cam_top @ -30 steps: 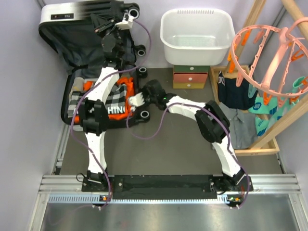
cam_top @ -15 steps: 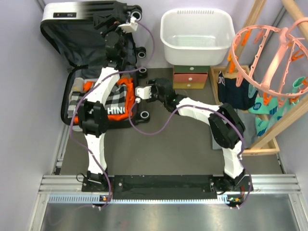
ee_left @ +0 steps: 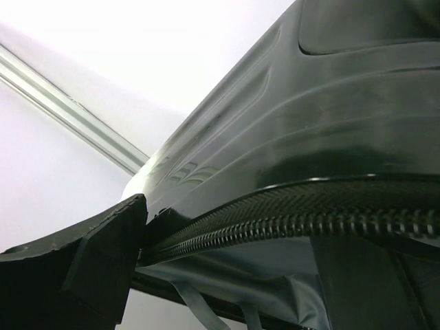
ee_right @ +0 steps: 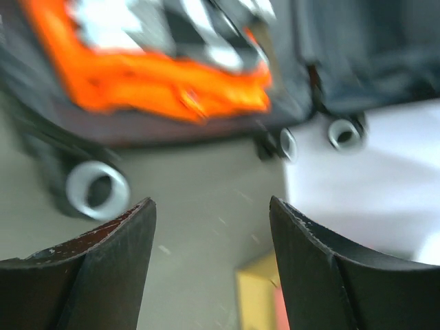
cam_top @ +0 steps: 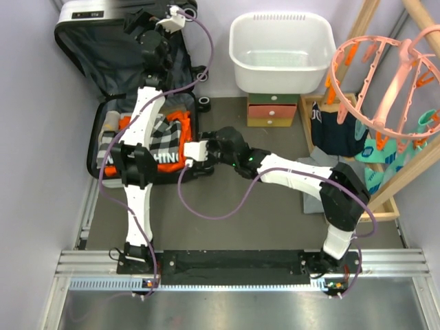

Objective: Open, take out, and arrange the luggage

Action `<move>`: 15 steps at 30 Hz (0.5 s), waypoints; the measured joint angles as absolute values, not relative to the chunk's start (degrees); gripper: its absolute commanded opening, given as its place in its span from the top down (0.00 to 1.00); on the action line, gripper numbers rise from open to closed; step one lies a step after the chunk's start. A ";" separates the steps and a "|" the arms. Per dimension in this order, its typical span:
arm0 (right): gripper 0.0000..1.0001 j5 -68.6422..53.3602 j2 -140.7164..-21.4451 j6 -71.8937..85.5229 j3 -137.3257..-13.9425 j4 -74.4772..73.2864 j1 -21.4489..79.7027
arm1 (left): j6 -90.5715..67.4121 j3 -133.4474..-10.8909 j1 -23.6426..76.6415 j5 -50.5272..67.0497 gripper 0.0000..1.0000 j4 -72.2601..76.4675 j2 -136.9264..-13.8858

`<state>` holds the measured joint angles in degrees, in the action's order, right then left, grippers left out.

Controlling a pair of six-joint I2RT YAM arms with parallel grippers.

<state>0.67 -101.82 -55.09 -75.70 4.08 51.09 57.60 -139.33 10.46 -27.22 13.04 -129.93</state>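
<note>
Now the large ribbed black-to-white hard-shell suitcase (cam_top: 103, 58) lies open at far left, lid upright. The left gripper (ee_left: 234, 240), jaws wide, sits at the lid's rim. The right gripper (ee_right: 210, 206), also open and empty, hovers beside the orange-and-checked clothes (cam_top: 165, 134) inside; grasping them seems next.

The right wrist view is blurred: the orange garment (ee_right: 151, 82) and the luggage (ee_right: 357, 55) wheels smear. From above, the left arm (cam_top: 141, 127) covers part of the checked cloth's (cam_top: 165, 139) lettering.
</note>
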 measured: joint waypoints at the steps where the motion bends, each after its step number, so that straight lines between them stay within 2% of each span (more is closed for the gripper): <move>1: 0.34 -0.14 -101.62 -54.02 -75.70 3.68 52.21 | 57.19 -139.50 10.24 -26.96 0.01 12.19 -129.93; 5: 0.33 -3.64 -101.62 -49.91 -75.75 2.87 55.46 | 55.16 -138.34 10.04 -26.09 0.01 11.22 -129.36; 11: 0.32 -6.42 -101.86 -45.82 -75.85 3.38 56.29 | 47.83 -122.32 10.07 -19.16 0.01 12.19 -118.34; 15: 0.30 -7.79 -102.96 -43.00 -76.95 3.40 56.51 | 45.43 -119.92 10.63 -18.00 0.01 10.39 -115.18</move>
